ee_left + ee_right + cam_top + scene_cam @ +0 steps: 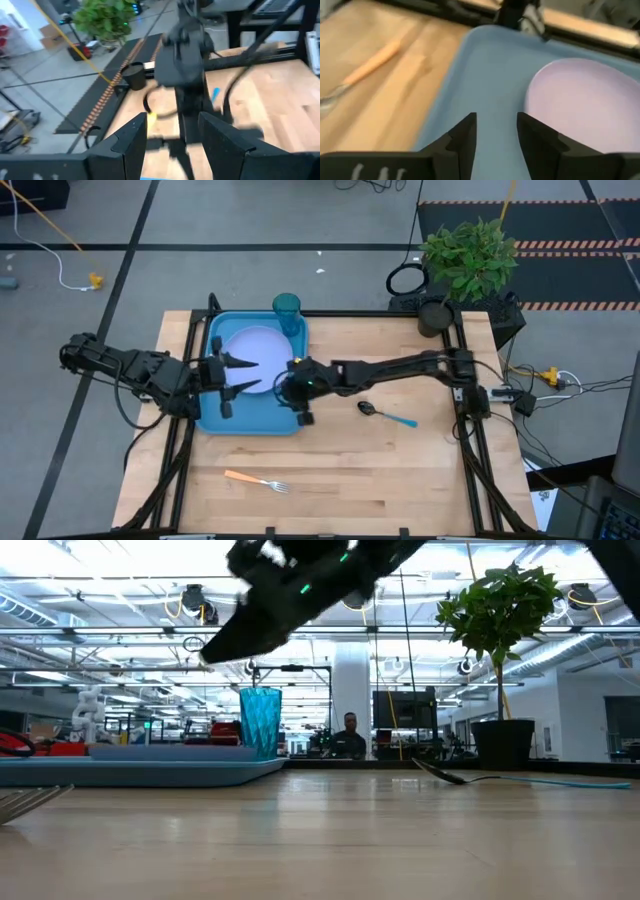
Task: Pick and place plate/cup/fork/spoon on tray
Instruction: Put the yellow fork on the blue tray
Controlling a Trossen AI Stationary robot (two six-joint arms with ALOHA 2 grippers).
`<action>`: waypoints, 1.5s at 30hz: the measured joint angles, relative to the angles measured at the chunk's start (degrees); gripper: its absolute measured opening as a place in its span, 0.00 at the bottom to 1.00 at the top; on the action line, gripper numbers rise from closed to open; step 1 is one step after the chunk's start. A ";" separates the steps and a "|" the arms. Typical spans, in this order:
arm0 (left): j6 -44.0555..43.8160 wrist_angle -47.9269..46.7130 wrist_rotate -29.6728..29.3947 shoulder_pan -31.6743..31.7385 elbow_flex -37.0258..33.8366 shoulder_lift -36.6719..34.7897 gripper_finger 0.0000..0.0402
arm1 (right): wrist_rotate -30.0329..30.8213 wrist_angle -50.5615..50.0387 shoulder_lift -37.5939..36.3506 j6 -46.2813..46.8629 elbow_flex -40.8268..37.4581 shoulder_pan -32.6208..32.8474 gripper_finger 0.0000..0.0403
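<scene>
we see the rectangular bright-blue plastic tray [215, 420] lying toward the left side of the light wooden tabletop [400, 470], with the round pale lavender-white plate [255, 350] resting flat inside it. the small translucent teal-green cup [287, 310] stands upright at the tray's far right corner, just beside the plate; in the low view the cup [260, 720] rises above the tray's rim [140, 772]

the small spoon with a dark metal bowl and light-blue handle [385, 414] lies on the bare wood to the right of the tray, apart from it. the small fork with an orange handle and silver tines [257, 480] lies near the front edge of the tabletop, well apart from the tray

the right end effector [297, 402] hangs over the tray's right edge; in its own wrist view its two dark fingers [465, 137] stand apart with nothing between them, above the tray floor [485, 85], with the plate [585, 105] to one side and the fork [367, 67] on the wood beyond the rim

the left end effector [228, 385] reaches over the tray's left part, its fingers [132, 137] spread apart and holding nothing; past them its wrist view shows the right arm

a dark pot with a green leafy plant [465, 260] stands at the far right corner of the tabletop
</scene>
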 joint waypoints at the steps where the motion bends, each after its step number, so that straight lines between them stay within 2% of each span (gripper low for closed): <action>1: -0.19 0.54 0.40 0.00 0.00 0.54 0.45 | 0.03 -0.95 -1.83 0.74 -1.77 0.68 0.34; 6: -2.27 1.75 1.99 -0.04 0.00 4.27 0.45 | 1.43 0.92 -10.68 4.47 -15.07 4.63 0.32; 13: -5.60 5.10 2.05 -2.19 -0.02 11.42 0.45 | 11.06 11.59 -24.00 15.42 -36.17 11.47 0.30; 17: -8.97 3.63 3.21 -5.04 0.36 16.26 0.45 | 18.19 15.80 -31.35 17.82 -43.63 15.94 0.30; 24: -22.68 -3.49 4.96 -13.85 0.37 23.93 0.45 | 25.07 13.79 -40.11 21.86 -46.89 21.34 0.30; 29: -32.03 -5.18 8.71 -20.72 0.39 29.79 0.45 | 25.92 11.54 -40.34 26.17 -47.06 24.04 0.30; 33: -37.63 -5.05 9.33 -24.84 0.42 34.48 0.45 | 31.30 10.75 -39.68 28.28 -47.05 26.20 0.30; 39: -41.46 -4.99 9.37 -28.83 0.42 41.11 0.45 | 35.80 10.80 -39.71 32.09 -47.06 28.09 0.30; 45: -43.70 -1.12 7.39 -29.28 0.42 46.37 0.45 | 40.43 9.84 -39.71 32.51 -47.04 29.11 0.30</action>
